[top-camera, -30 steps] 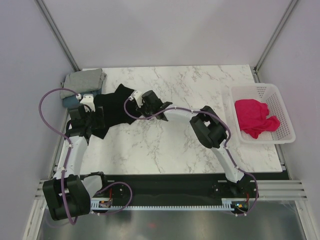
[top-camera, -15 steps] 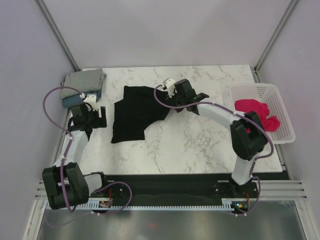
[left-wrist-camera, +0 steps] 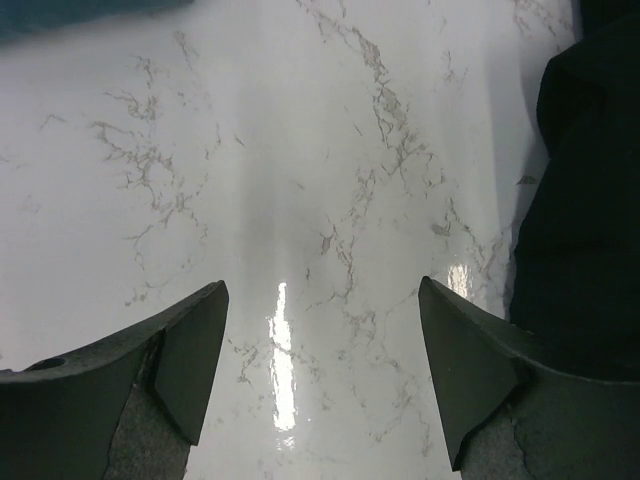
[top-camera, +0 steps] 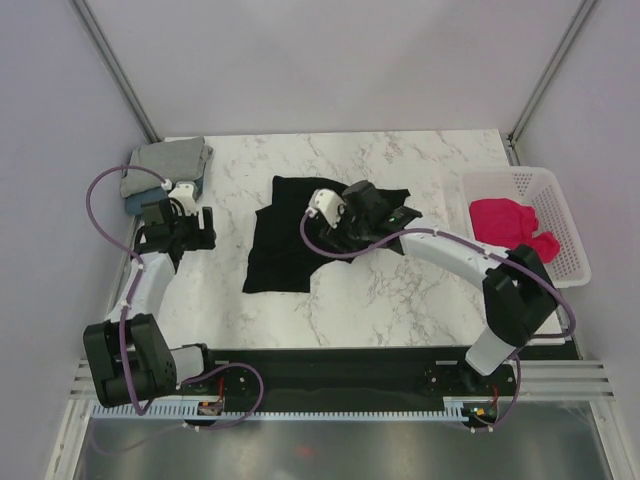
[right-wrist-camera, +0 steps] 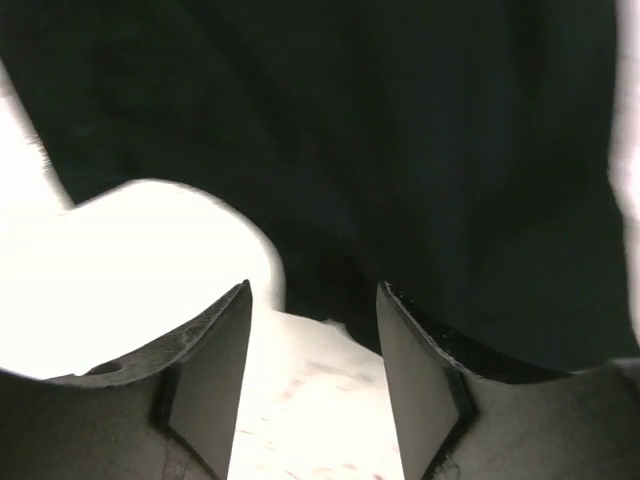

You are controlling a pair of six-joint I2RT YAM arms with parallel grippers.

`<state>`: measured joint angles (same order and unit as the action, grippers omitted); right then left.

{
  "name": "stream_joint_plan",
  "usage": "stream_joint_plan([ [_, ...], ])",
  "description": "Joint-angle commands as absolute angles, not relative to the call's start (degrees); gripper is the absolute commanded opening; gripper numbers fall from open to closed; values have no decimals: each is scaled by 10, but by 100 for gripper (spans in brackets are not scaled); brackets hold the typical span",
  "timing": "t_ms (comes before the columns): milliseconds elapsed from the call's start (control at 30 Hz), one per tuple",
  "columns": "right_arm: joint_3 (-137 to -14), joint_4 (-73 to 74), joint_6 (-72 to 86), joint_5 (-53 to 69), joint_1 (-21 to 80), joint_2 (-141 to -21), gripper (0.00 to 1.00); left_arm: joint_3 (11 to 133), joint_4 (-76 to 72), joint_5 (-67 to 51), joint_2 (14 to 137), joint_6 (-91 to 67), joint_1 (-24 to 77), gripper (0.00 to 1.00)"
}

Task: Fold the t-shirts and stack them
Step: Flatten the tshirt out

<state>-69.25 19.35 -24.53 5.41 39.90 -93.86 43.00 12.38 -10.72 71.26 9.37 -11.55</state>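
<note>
Spread t-shirt (top-camera: 285, 235) is lying at centre of worktop (top-camera: 400, 300). 2 stacked t-shirts (top-camera: 165, 165) are sitting at far-left corner. Bundled t-shirt (top-camera: 510, 232) is lying in basket (top-camera: 560, 205) at right edge.

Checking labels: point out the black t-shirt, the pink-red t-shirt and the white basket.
black t-shirt (top-camera: 282, 240): top external view, bare cloth left of the arm.
pink-red t-shirt (top-camera: 505, 227): top external view, middle of the bundle.
white basket (top-camera: 520, 183): top external view, far mesh wall.

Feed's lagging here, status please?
Left gripper open over table. Right gripper open over black shirt. Shirt spread out, unfolded. Nothing in the way.
</note>
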Motion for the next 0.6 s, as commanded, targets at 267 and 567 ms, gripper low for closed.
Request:
stream_joint_plan([
  [267,-682,152,-355,114,604,-1066,57,415,126,-83,651,122,-119,84],
  [567,-684,127,-354,83,628,-1080,57,410,134,-90,641,127,-119,84],
])
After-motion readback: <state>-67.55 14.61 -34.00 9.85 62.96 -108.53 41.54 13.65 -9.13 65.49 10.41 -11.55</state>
